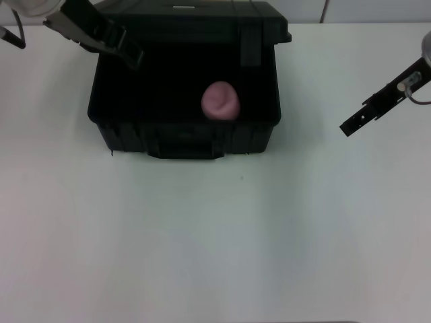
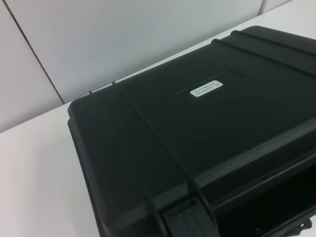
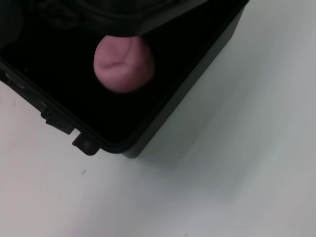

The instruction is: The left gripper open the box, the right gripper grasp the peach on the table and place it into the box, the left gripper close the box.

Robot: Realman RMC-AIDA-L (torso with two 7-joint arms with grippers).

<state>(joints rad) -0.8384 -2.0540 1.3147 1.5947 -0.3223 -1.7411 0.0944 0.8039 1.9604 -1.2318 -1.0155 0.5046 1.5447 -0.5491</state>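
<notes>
Small round matte pink peach point(image 1: 221, 100) inside large black ribbed hard-plastic box point(image 1: 121, 131), right of centre; lid raised at far side. Left gripper point(image 1: 124, 44) at far-left lid edge, finger state cannot tell. Right gripper point(image 1: 355, 125) well right above smooth white table point(image 1: 215, 235), finger state cannot tell. Risk: heavy lid slipping, slamming down.
</notes>
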